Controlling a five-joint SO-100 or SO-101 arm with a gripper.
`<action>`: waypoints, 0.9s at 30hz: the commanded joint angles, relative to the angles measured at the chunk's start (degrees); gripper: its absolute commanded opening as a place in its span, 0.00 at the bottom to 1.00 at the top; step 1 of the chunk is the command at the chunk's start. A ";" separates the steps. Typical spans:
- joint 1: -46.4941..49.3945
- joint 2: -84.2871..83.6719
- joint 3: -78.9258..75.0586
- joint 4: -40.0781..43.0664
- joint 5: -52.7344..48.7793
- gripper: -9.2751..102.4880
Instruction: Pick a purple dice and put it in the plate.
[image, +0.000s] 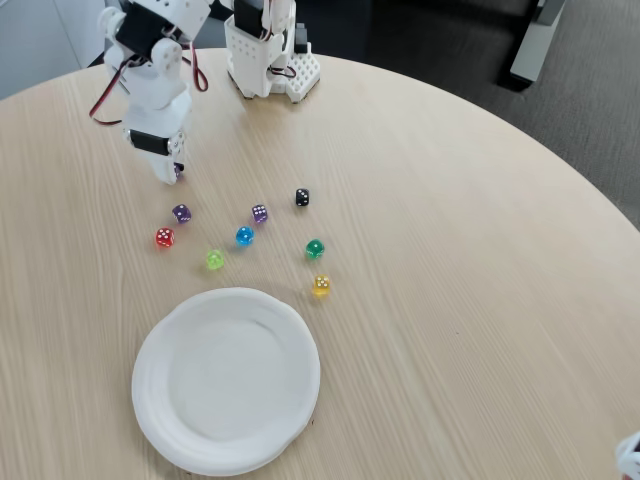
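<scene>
Two purple dice (181, 213) lie loose; a third (178, 170) sits at the gripper (172, 172), apparently clamped; one plate (226, 380)

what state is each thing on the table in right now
gripper: down at the table, a purple dice between its fingertips; shut or not cannot be told
left loose purple dice: on the table, free
right loose purple dice: on the table, free
plate: empty, flat on the table
red die, blue die, black die, two green dice, yellow die: loose on the table, outside the plate
</scene>
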 joint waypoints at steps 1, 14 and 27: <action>-0.53 1.49 -1.41 -0.53 -0.44 0.08; -0.53 5.80 -15.56 0.18 1.49 0.08; 0.26 8.88 -22.76 0.35 4.48 0.08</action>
